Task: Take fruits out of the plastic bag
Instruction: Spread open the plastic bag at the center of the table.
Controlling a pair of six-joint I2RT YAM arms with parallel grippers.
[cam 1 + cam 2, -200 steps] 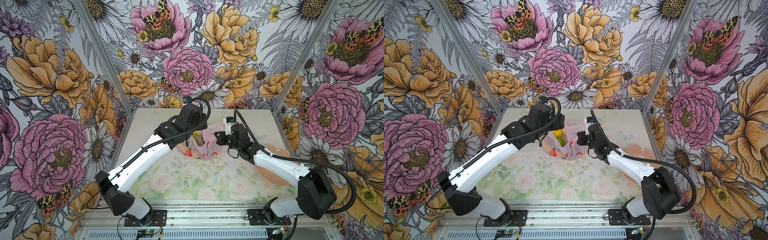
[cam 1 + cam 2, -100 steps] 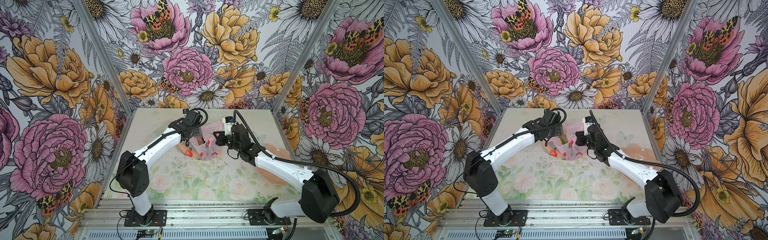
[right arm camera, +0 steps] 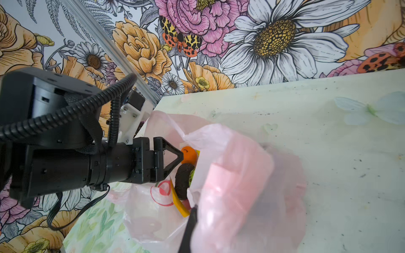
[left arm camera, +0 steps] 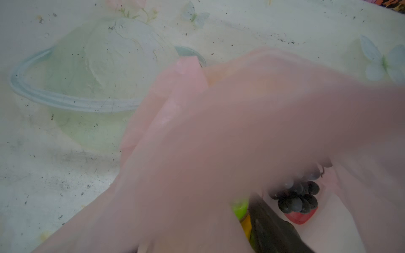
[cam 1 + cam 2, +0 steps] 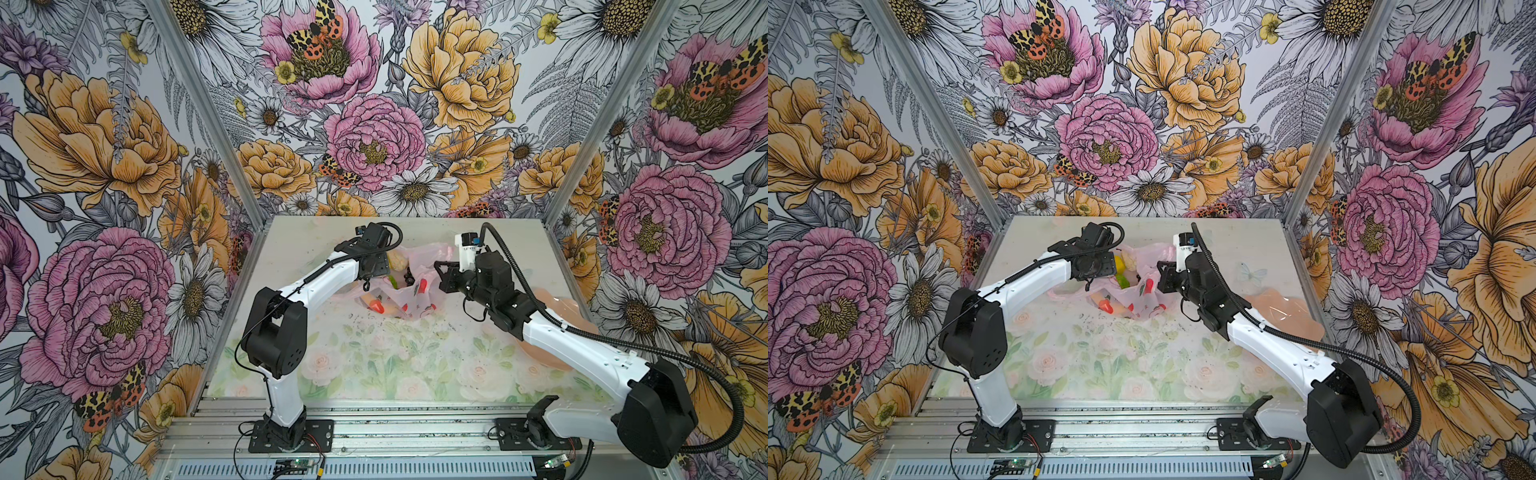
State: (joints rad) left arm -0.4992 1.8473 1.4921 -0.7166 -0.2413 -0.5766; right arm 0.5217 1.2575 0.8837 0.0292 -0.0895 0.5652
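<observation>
The pink plastic bag (image 5: 419,291) lies at the table's far middle, its mouth towards my left arm. My right gripper (image 5: 439,272) is shut on the bag's rim and holds it up; one dark finger (image 3: 189,225) shows against the gathered plastic. My left gripper (image 5: 380,272) is inside the mouth, and one finger (image 4: 269,225) lies beside a green and yellow fruit (image 4: 241,211). Plastic hides the other finger. A grape bunch (image 4: 295,197), an orange piece (image 3: 189,153), an avocado (image 3: 183,181), a banana (image 3: 178,202), a lemon (image 5: 1119,262) and a cream lump (image 5: 1130,259) show among the fruits in the bag.
A peach-pink shallow dish (image 5: 557,305) sits at the right, partly under my right arm. Floral walls close the table on three sides. A pale green planet is printed on the mat (image 4: 94,72) beside the bag.
My left arm has folded down and pushed its gripper from above the bag into the bag's mouth. My right gripper has kept its hold on the rim, almost still.
</observation>
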